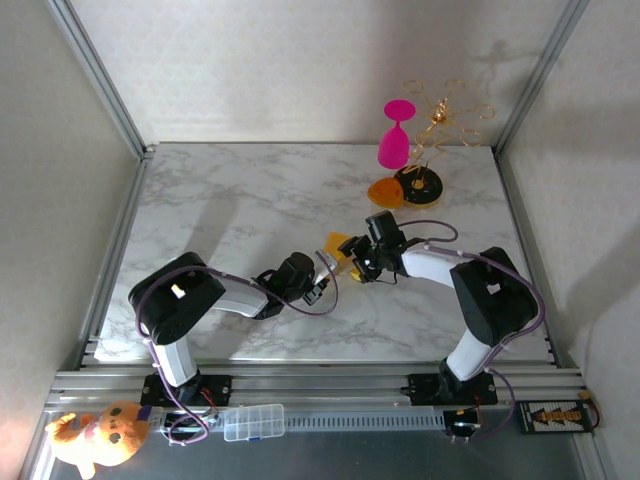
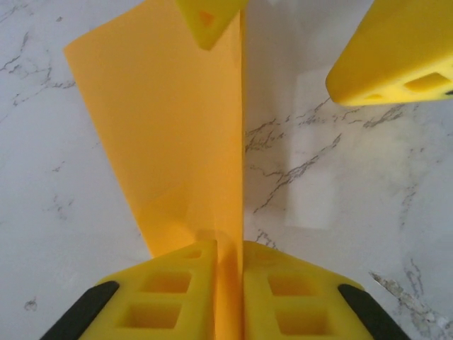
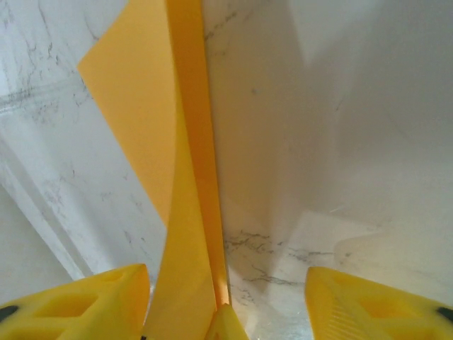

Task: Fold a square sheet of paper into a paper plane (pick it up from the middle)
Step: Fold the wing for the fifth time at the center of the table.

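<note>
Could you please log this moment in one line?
left gripper: closing on paper | right gripper: open | paper: folded

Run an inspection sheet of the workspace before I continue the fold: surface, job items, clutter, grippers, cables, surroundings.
Surface: white, grey-veined marble tabletop; no scraps or spills seen.
Job's things: thin yellow-orange sheet of paper, folded along a crease, between the two arms.
Clutter: magenta plastic goblet, gold wire stand and round orange-and-black disc, at the far right, apart from the paper.
Grippers: left gripper closing on the paper's folded edge; right gripper open, paper between its fingers, near one of them.
Cables: purple cables looped along both arms; no snag seen.
Surroundings: aluminium frame rails, white walls; orange plush toy and clear plastic compartment box on the front ledge.
</note>
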Robot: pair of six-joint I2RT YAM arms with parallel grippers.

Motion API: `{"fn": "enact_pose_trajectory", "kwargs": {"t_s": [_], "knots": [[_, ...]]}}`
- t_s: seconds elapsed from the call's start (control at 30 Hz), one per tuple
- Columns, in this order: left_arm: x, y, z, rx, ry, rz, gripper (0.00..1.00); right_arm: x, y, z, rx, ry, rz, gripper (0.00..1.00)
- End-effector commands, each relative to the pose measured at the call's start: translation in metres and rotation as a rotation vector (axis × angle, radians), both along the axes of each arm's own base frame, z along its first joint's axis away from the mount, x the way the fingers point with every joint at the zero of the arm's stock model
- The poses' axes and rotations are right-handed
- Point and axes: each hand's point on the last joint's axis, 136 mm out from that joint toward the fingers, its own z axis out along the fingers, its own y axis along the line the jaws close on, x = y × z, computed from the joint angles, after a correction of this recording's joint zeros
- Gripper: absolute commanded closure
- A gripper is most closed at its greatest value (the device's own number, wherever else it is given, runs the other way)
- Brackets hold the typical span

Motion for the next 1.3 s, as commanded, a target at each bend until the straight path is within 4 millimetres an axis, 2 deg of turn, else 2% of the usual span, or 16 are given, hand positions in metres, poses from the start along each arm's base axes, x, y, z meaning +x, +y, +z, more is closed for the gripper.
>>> {"fn": "enact_pose_trajectory", "kwargs": {"t_s": [0.0,0.3,0.67,0.97,1.27], "knots": [[-0.003,-0.002,-0.005,-0.033,0.046,-0.007,0.88,0.01,-0.006,0.009,-0.041,-0.041,-0.001,0.35],[0.002,0.004,0.004,-0.155,0.111,0.053,0.94,0.023,-0.017,0.028,-0.069,-0.146,-0.012,0.27],[0.006,0.011,0.002,-0.23,0.224,0.111,0.99,0.026,-0.022,0.031,-0.082,-0.169,-0.004,0.27],[0.005,0.013,-0.007,-0.241,0.306,0.134,0.98,0.027,-0.017,0.029,-0.072,-0.175,0.023,0.27],[0.004,0.016,-0.009,-0.213,0.285,0.116,0.95,0.023,0.001,0.019,-0.04,-0.124,0.104,0.27]]}}
